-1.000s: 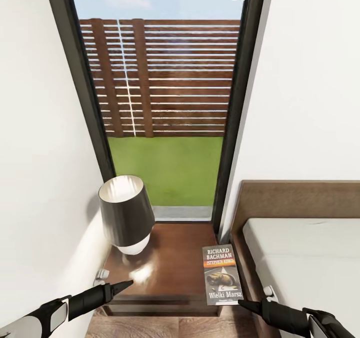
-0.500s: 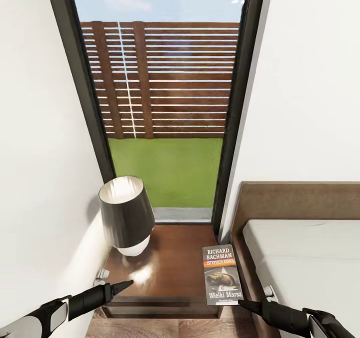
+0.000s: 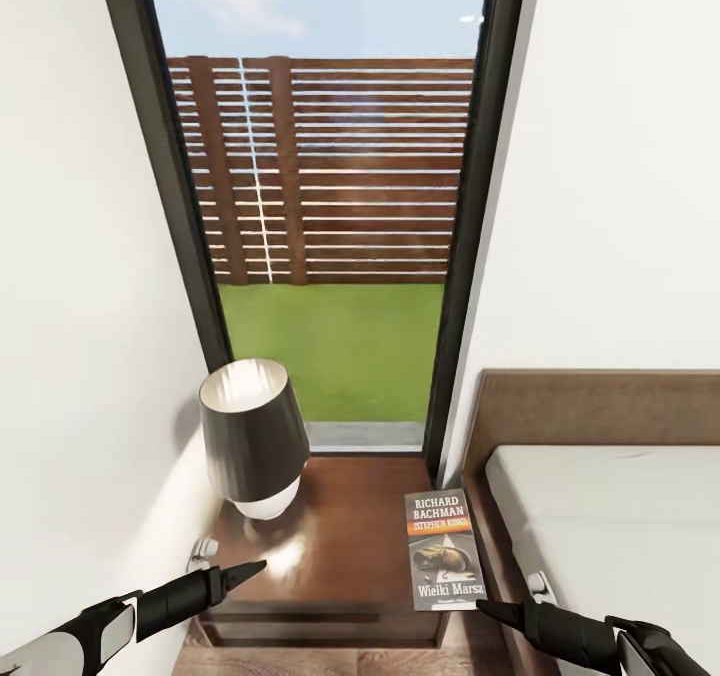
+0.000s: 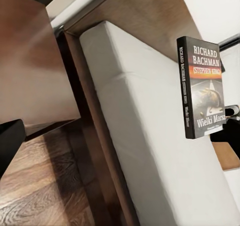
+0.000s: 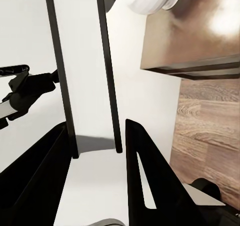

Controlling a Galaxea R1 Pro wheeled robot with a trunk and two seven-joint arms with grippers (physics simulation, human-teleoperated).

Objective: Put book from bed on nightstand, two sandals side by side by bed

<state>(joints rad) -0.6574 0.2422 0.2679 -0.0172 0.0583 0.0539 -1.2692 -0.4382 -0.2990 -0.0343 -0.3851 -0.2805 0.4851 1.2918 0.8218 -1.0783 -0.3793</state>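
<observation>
Head view gives me the tall dark-framed window [image 3: 330, 206] first, with white wall on both sides of it. At the right sits the bed [image 3: 620, 516] — pale grey mattress, brown headboard. Just beside it, under the window, stands the nightstand [image 3: 340, 536], its glossy top carrying a dark-shaded lamp [image 3: 252, 436] on the side away from the bed. The book [image 3: 444, 550] is held in the air by my right gripper, in the head view in front of the nightstand's near corner by the bed, cover up, with a little of it past the front edge. My left gripper [image 3: 245, 573] hovers low at the nightstand's front left, holding nothing; I cannot tell how far its fingers are parted. My right gripper [image 3: 490, 608] sits at the book's near edge — in the right wrist view its 2 fingers [image 5: 145, 186] stand apart, the book gripped between them.
</observation>
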